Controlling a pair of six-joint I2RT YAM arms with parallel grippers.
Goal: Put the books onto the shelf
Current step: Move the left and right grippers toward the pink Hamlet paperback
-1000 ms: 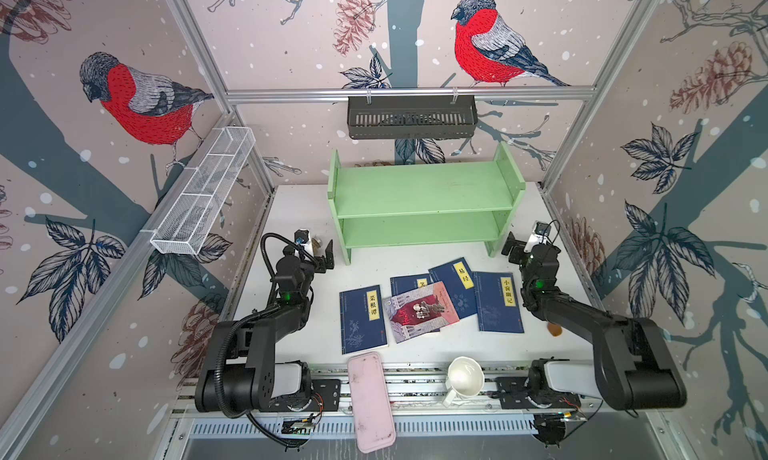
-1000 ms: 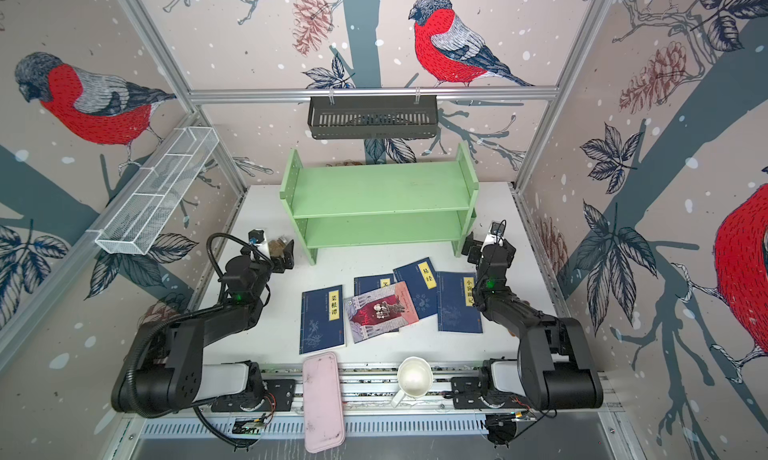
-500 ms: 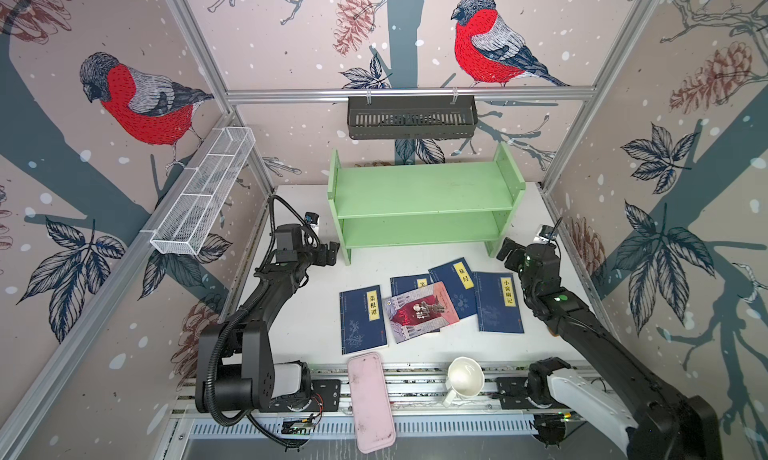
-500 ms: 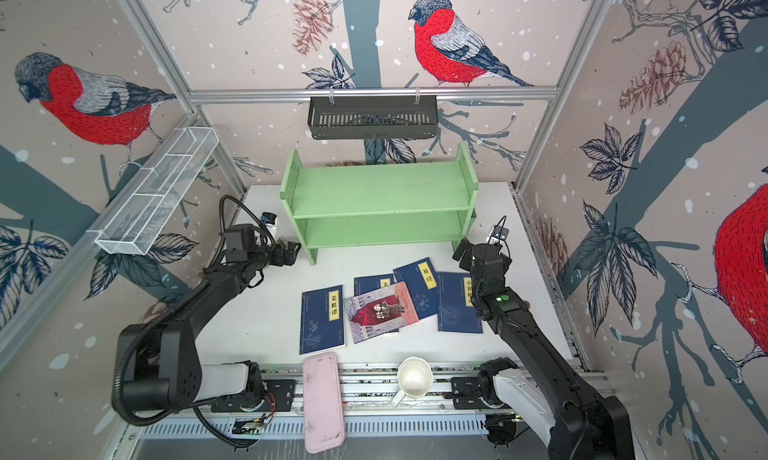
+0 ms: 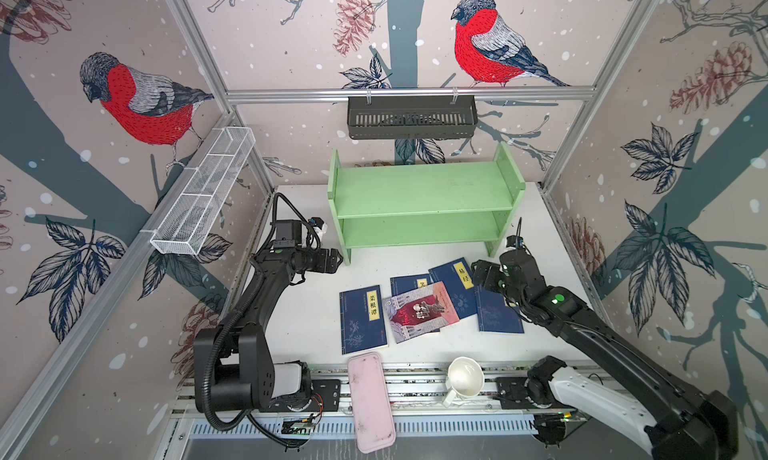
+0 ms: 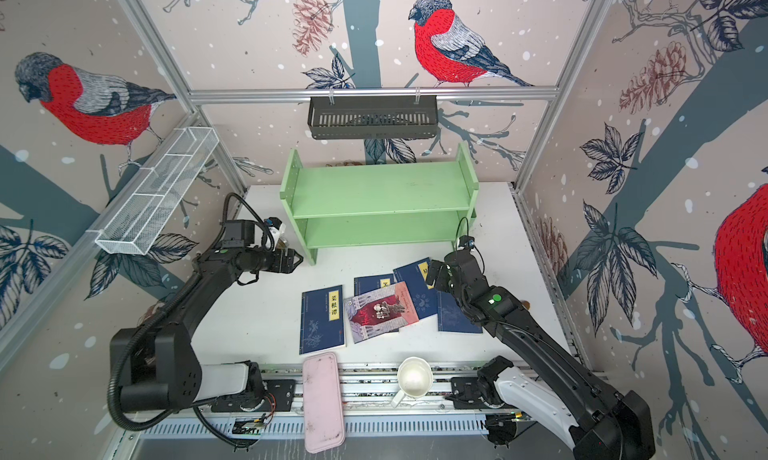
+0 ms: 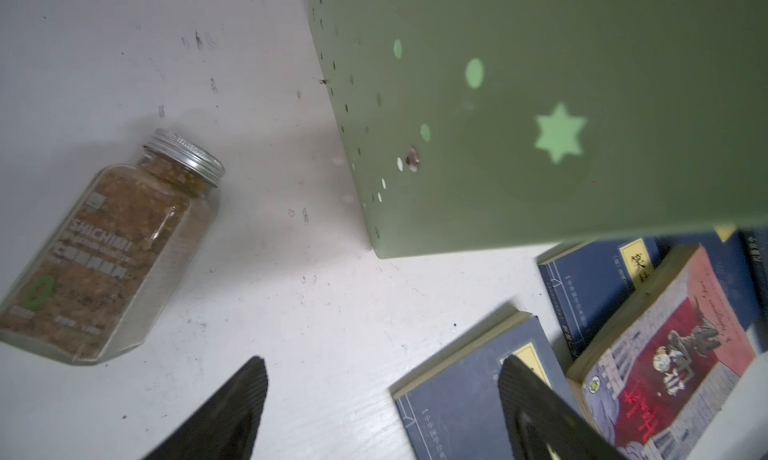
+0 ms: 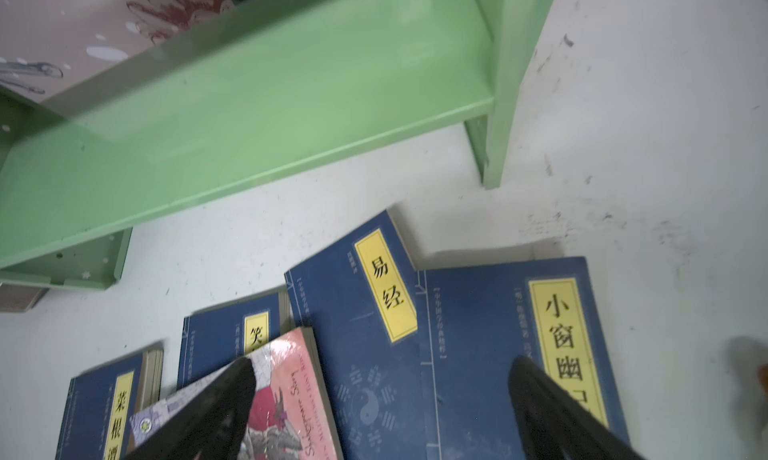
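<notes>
Now books (image 5: pixel 419 312) lie flat on table (image 5: pixel 311 329) before shelf (image 5: pixel 424 196).

The light green shelf (image 6: pixel 376 196) stands mid-frame, and the books (image 6: pixel 322 318) lie flat on the white table (image 6: pixel 257 312) just below it, the red-and-grey book (image 6: pixel 380 312) overlapping navy ones. The left gripper (image 6: pixel 297 260) sits beside the shelf's lower-left foot. The right gripper (image 6: pixel 434 277) hovers above the rightmost books.
</notes>
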